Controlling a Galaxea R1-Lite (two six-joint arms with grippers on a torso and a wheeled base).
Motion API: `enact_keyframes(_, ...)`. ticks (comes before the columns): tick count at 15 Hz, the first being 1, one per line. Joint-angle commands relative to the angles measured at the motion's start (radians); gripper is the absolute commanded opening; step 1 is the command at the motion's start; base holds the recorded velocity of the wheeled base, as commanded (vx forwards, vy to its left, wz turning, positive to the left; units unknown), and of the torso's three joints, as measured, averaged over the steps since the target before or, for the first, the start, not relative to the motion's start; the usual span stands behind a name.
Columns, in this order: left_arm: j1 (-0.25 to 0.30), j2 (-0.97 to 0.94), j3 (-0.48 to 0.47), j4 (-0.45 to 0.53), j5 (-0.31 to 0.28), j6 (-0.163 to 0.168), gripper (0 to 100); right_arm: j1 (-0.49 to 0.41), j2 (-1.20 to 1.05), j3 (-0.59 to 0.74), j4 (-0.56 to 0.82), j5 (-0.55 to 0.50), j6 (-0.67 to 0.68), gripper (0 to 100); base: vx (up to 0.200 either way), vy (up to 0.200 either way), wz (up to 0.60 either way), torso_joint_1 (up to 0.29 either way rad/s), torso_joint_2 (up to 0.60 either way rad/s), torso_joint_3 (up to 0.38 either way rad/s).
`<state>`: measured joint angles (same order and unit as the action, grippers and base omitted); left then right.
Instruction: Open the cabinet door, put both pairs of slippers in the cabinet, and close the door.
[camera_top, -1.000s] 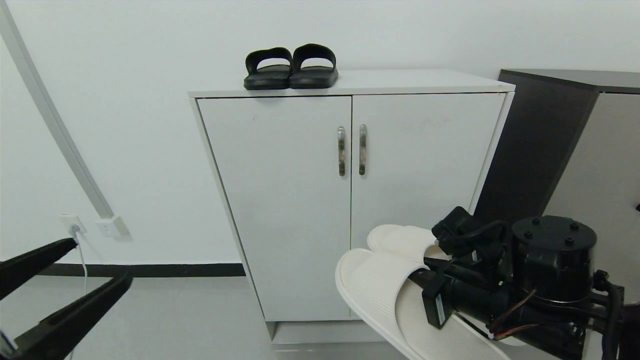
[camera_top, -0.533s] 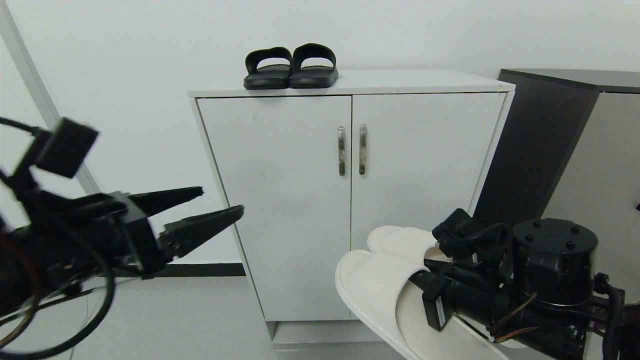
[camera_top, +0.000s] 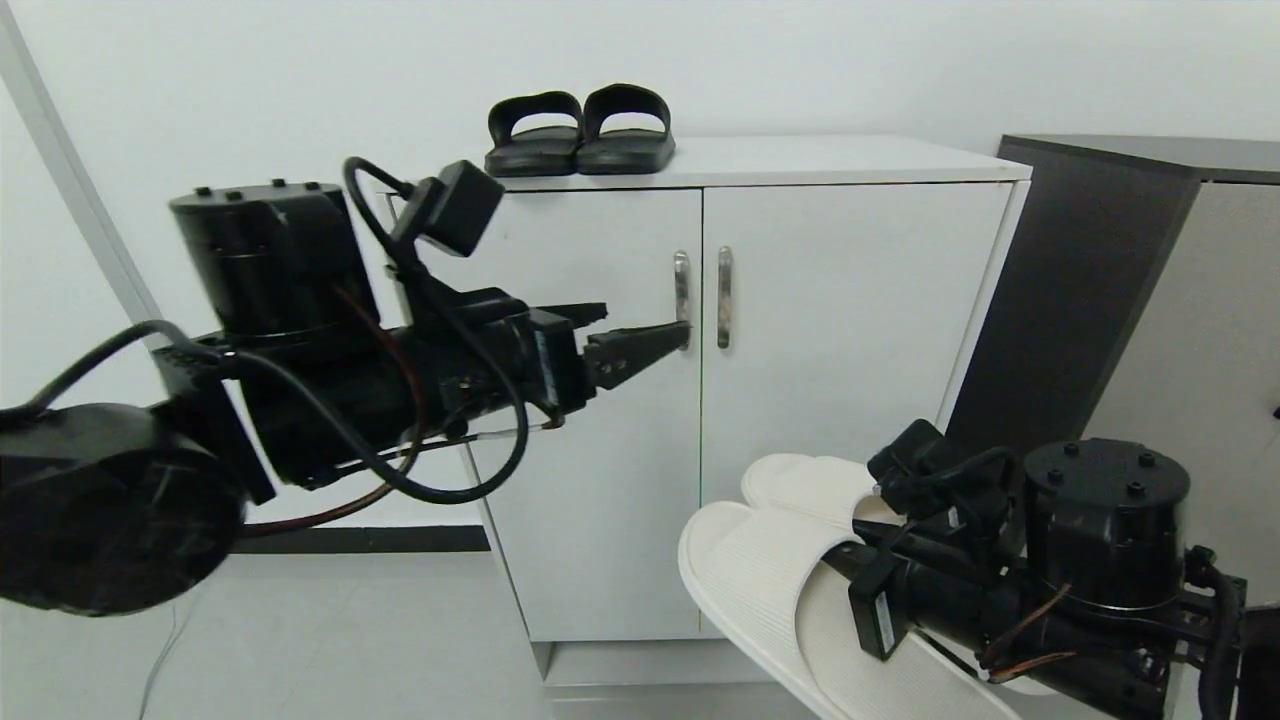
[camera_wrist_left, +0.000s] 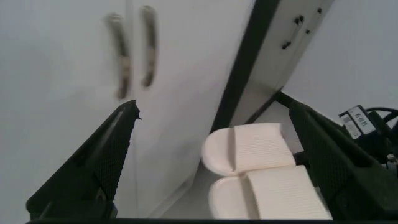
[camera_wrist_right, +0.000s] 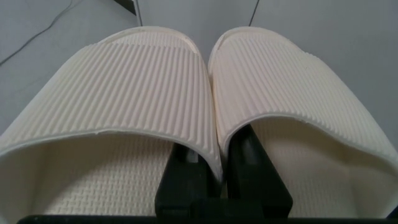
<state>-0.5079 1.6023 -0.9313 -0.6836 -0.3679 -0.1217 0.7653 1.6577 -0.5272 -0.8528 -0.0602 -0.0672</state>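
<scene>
The white cabinet (camera_top: 600, 480) has both doors shut, with two metal handles (camera_top: 682, 300) side by side at the middle seam. On its top stands a pair of black slippers (camera_top: 580, 135). My left gripper (camera_top: 646, 320) is open and level with the left door's handle, one fingertip just in front of it. The left wrist view has both handles (camera_wrist_left: 118, 59) just beyond the left finger's tip. Low on the right, before the right door, my right gripper (camera_top: 850, 560) is shut on a pair of white slippers (camera_top: 770, 570), pinching their inner strap walls (camera_wrist_right: 214, 124) together.
A dark grey cabinet (camera_top: 1090, 300) stands close against the white one's right side. A grey conduit (camera_top: 60, 160) runs down the wall at left. Grey floor (camera_top: 350, 640) lies open in front of the left door.
My left arm has risen from the lower left and swung right, bringing its open gripper up to the left door's handle. The right arm and white slippers have barely moved.
</scene>
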Motion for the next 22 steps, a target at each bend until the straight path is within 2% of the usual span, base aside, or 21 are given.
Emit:
enact_keyframes(1, -0.041, 0.091, -0.073, 0.009, 0.001, -0.001, 100, 0.000, 0.014, -0.002, 0.000, -0.001, 0.000, 0, 0.000, 0.000, 0.00, 0.000, 0.00, 0.000)
enact_keyframes(3, -0.054, 0.143, -0.144, 0.042, 0.006, -0.001, 100, 0.002, 0.017, 0.000, 0.000, -0.001, -0.002, 0, 0.000, 0.000, 0.00, 0.000, 0.00, 0.000)
enact_keyframes(6, -0.087, 0.225, -0.236, 0.050, 0.098, -0.001, 100, 0.002, 0.022, 0.000, 0.000, -0.003, -0.002, 0, 0.000, 0.000, 0.00, 0.000, 0.00, 0.000)
enact_keyframes(8, -0.110, 0.260, -0.297, 0.062, 0.115, -0.006, 100, 0.003, 0.028, 0.000, 0.000, -0.004, -0.003, 0, 0.000, 0.000, 0.00, 0.000, 0.00, 0.000)
enact_keyframes(10, -0.118, 0.263, -0.333, 0.108, 0.099, -0.015, 100, 0.003, 0.028, 0.001, 0.000, -0.004, -0.003, 0, 0.000, 0.000, 0.00, 0.000, 0.00, 0.000)
enact_keyframes(12, -0.118, 0.269, -0.383, 0.148, 0.021, -0.033, 100, 0.002, 0.028, 0.003, 0.000, -0.003, 0.001, 0, 0.000, 0.000, 0.00, 0.000, 0.00, 0.000)
enact_keyframes(14, -0.109, 0.271, -0.420, 0.148, -0.036, -0.110, 100, 0.000, 0.028, 0.003, 0.000, -0.001, 0.003, 0, 0.000, 0.000, 0.00, 0.000, 0.00, 0.000)
enact_keyframes(16, -0.078, 0.271, -0.429, 0.150, -0.095, -0.131, 100, 0.000, 0.028, 0.003, 0.000, -0.001, 0.004, 0, 0.000, 0.000, 0.00, 0.000, 0.00, 0.000)
enact_keyframes(20, -0.040, 0.314, -0.455, 0.154, -0.105, -0.156, 100, 0.000, 0.028, 0.003, 0.000, 0.000, 0.004, 0, 0.000, 0.000, 0.00, 0.000, 0.00, 0.000)
enact_keyframes(22, -0.035, 0.341, -0.503, 0.170, -0.098, -0.204, 100, -0.003, 0.025, 0.003, 0.000, -0.001, 0.003, 0, 0.000, 0.000, 0.00, 0.000, 0.00, 0.000)
